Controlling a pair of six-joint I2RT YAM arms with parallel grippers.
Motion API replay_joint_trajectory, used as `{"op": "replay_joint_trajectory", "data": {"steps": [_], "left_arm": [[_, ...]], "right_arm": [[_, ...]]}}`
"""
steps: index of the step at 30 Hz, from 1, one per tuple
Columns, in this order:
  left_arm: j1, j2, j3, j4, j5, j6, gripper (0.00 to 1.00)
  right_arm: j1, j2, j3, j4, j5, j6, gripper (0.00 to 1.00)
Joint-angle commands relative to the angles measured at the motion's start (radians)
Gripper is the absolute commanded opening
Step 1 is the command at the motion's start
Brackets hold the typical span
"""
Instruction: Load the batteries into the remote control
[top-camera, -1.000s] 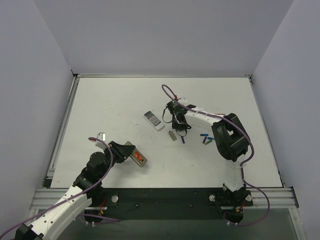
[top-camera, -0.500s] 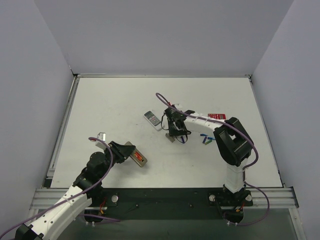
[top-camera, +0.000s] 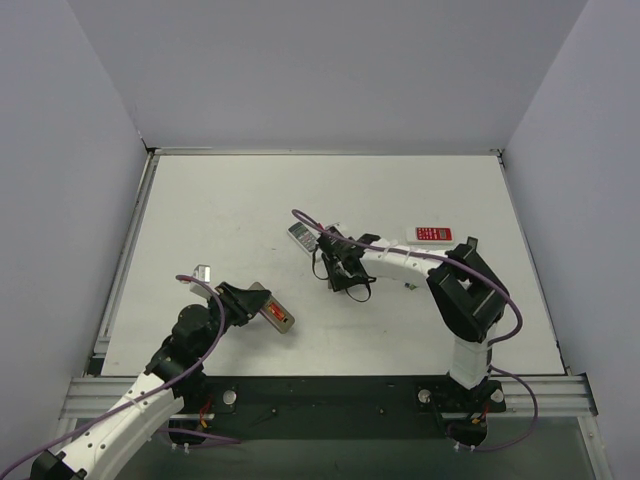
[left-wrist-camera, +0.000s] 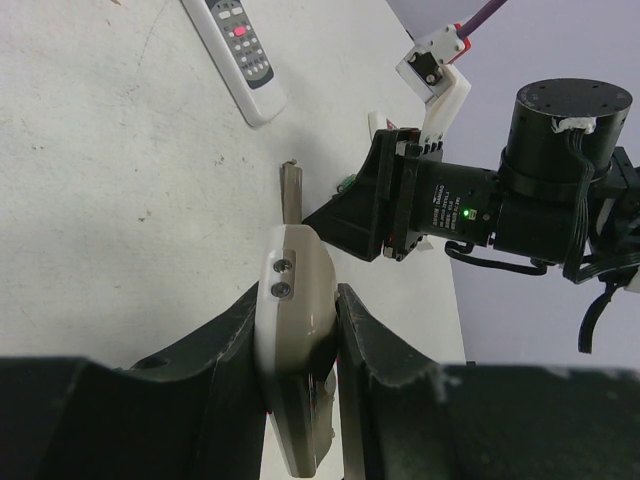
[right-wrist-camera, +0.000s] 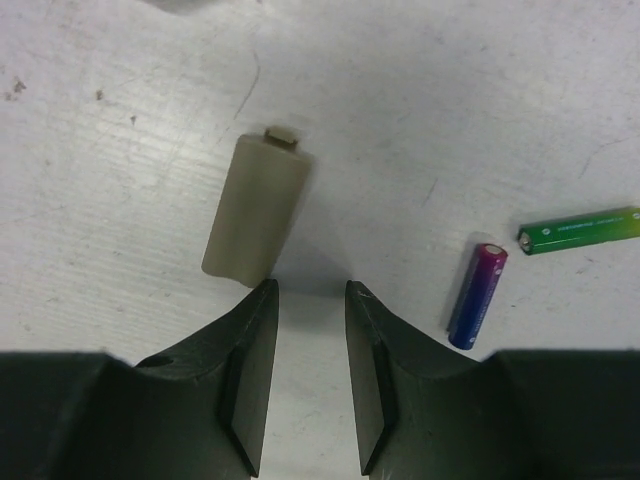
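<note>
My left gripper (left-wrist-camera: 300, 300) is shut on the remote control (left-wrist-camera: 297, 340), gripping its tan-grey back edge-on. In the top view the left gripper (top-camera: 250, 301) holds the remote control (top-camera: 276, 317) near the table's front left, with a red patch in its back. My right gripper (right-wrist-camera: 310, 290) is open and empty, its fingertips just below the small grey cover plate (right-wrist-camera: 258, 205). A purple-blue battery (right-wrist-camera: 477, 296) and a green battery (right-wrist-camera: 585, 229) lie to its right. In the top view the right gripper (top-camera: 345, 275) is at mid-table and hides the plate.
A white remote with a dark display (top-camera: 300, 237) lies just behind the right gripper, and it also shows in the left wrist view (left-wrist-camera: 240, 45). A red flat remote (top-camera: 433, 234) lies to the right. The cover plate (left-wrist-camera: 291, 195) lies between both grippers.
My right arm has moved nearer, from just behind the cover plate to over it, uncovering the red flat remote. My left arm and its remote have not moved.
</note>
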Motion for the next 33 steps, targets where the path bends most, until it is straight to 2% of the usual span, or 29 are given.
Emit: {"op": "replay_joint_trajectory", "data": {"steps": [1, 12, 18, 21, 25, 28, 33], "left_arm": [[0.004, -0.011, 0.019, 0.050, 0.011, -0.007, 0.00], [0.004, -0.071, 0.020, -0.008, -0.008, -0.007, 0.00], [0.004, -0.079, 0.031, -0.023, -0.005, -0.003, 0.00], [0.004, -0.102, 0.036, -0.042, -0.012, 0.003, 0.00], [0.004, -0.143, 0.036, -0.065, -0.021, 0.006, 0.00], [0.004, -0.166, 0.042, -0.091, -0.023, 0.013, 0.00], [0.004, -0.197, 0.043, -0.117, -0.029, 0.022, 0.00]], "right_arm": [[0.043, 0.019, 0.020, -0.074, 0.000, -0.017, 0.29], [0.080, 0.101, 0.144, -0.068, 0.000, 0.034, 0.29], [0.081, 0.142, 0.193, -0.042, -0.089, 0.044, 0.29], [0.078, 0.145, 0.184, 0.036, -0.152, 0.051, 0.30], [0.069, 0.144, 0.175, 0.109, -0.201, 0.000, 0.39], [0.053, 0.093, 0.151, 0.158, -0.258, -0.090, 0.40], [0.012, 0.009, 0.127, 0.150, -0.383, -0.357, 0.48]]}}
